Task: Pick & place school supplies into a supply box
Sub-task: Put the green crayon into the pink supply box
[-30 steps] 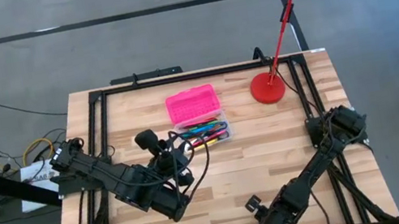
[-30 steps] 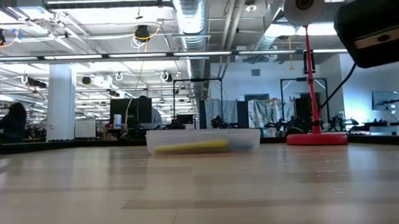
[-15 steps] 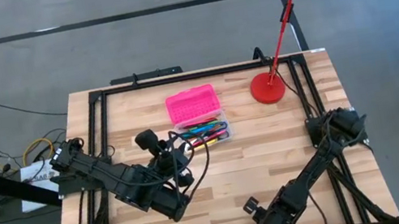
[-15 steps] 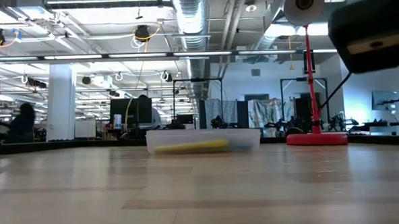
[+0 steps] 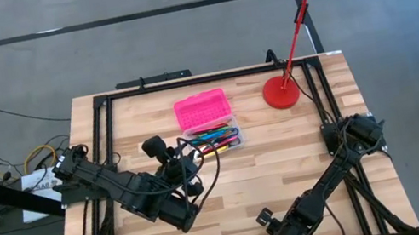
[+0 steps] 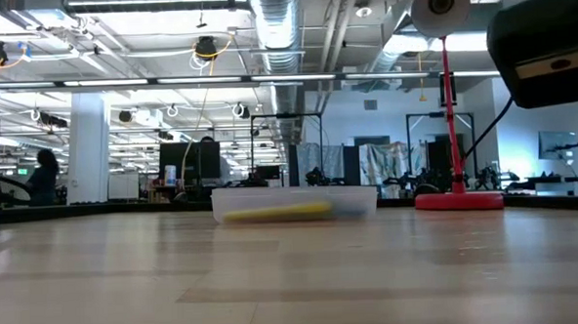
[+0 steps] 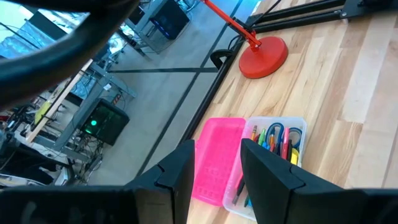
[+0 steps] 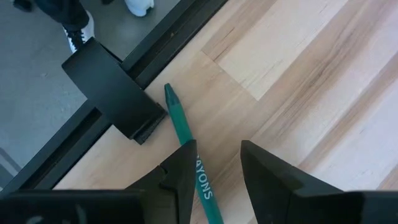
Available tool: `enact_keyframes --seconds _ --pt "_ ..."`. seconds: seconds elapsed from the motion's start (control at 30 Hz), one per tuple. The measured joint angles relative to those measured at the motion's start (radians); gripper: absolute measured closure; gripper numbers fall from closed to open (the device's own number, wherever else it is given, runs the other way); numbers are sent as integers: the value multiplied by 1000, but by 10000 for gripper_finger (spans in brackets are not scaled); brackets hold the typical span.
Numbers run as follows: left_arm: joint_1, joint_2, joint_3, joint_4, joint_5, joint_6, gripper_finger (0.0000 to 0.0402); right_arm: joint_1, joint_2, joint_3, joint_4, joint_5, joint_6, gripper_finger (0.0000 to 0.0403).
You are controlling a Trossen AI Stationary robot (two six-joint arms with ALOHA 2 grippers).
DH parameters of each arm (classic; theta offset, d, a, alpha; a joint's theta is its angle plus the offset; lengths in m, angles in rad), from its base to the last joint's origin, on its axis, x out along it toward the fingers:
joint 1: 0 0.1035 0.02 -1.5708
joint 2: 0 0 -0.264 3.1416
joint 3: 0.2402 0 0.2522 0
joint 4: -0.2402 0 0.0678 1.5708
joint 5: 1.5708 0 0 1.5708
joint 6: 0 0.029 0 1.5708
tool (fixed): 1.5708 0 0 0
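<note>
An overhead camera looks straight down on the whole table (image 5: 237,177), taking in both arms, the supply box (image 5: 209,123) and the red lamp (image 5: 298,28). A second, at tabletop height, faces level across the boards into the hall, sharing the box (image 6: 293,202) and lamp (image 6: 452,106). The left wrist camera looks down from above on that same box (image 7: 249,163); the right wrist camera peers closely at a green crayon (image 8: 189,152) near the table's edge.

The wooden table (image 5: 285,156) carries the supply box (image 5: 210,129) (lid open), a red lamp (image 5: 281,92) and a green crayon (image 8: 189,152).
</note>
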Motion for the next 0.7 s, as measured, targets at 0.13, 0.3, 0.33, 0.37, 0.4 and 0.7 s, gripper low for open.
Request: enact_keyframes --seconds 0.13,0.3,0.33,0.37,0.4,0.7 --pt "0 0 0 0 0 -9 276 -1 0 0 -7 1 5 282" --pt "0 0 0 0 0 -17 276 -26 5 -2 -47 54 102 282" --pt "0 0 0 0 0 -17 276 -33 4 -1 -51 76 121 282" --pt "0 0 0 0 0 -17 276 -42 4 -2 -58 75 141 282" --pt "0 0 0 0 -1 -17 276 -50 2 -2 -61 73 153 282" --pt "0 0 0 0 1 -12 276 -89 -46 -3 -121 134 203 282"
